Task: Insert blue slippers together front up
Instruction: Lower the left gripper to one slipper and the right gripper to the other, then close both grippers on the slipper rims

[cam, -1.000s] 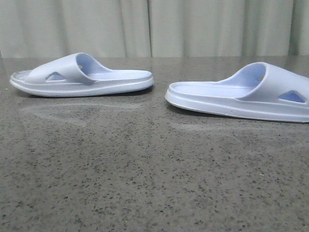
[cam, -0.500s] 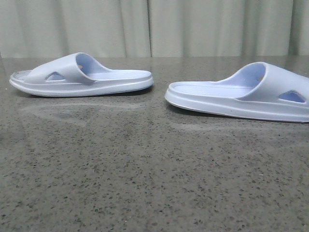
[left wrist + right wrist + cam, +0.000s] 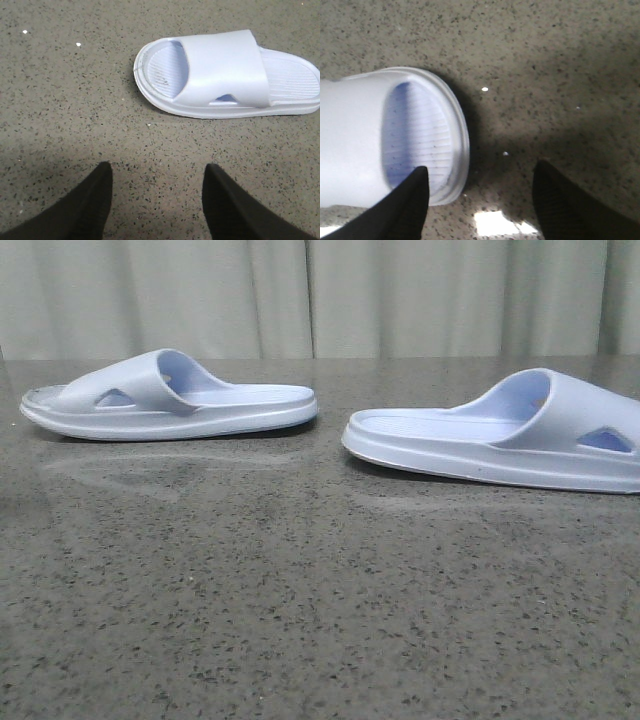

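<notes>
Two blue slippers (image 3: 170,395) (image 3: 500,435) apart on table (image 3: 300,590), heels facing, both jaws spread, bare tabletop between.

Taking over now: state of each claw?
Left claw: open, empty, short of a pale lavender-blue foam slipper.
Right claw: open, empty, over the other slipper's end.

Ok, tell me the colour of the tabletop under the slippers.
Dark grey with black and pale speckles, like granite; the tabletop shows best in the left wrist view.

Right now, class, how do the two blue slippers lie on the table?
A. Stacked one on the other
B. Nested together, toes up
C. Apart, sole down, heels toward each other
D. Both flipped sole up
C: in the front view the left slipper and the right slipper rest flat with bare table between their heel ends.
</notes>
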`<state>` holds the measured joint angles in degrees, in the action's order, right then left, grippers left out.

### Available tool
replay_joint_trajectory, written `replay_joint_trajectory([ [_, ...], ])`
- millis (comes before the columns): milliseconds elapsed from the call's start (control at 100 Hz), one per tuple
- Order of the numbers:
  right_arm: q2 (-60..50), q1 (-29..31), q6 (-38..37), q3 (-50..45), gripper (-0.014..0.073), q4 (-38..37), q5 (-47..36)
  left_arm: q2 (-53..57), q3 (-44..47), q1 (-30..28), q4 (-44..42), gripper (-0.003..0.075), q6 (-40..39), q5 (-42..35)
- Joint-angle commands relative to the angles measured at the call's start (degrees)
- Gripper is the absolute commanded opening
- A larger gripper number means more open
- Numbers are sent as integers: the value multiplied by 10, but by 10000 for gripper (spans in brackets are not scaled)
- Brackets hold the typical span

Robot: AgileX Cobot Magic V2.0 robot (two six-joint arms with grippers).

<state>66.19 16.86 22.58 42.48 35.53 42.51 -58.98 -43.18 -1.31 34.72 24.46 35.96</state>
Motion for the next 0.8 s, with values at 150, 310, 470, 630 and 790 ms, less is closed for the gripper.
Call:
replay_joint_trajectory([
  [150, 64, 63, 140, 34, 388, 174, 59, -19, -28, -8, 107, 360, 76, -24],
  [310, 112, 87, 200, 34, 347, 252, 113, -41, -44, -9, 124, 360, 88, -8],
  [470, 149, 88, 224, 39, 306, 268, 144, -62, -68, -9, 139, 360, 100, 5],
  [630, 183, 88, 232, 55, 162, 280, 177, -85, -86, -9, 145, 360, 102, 17],
  [790, 193, 88, 232, 62, -105, 282, 188, -126, -98, -9, 163, 360, 102, 22],
])
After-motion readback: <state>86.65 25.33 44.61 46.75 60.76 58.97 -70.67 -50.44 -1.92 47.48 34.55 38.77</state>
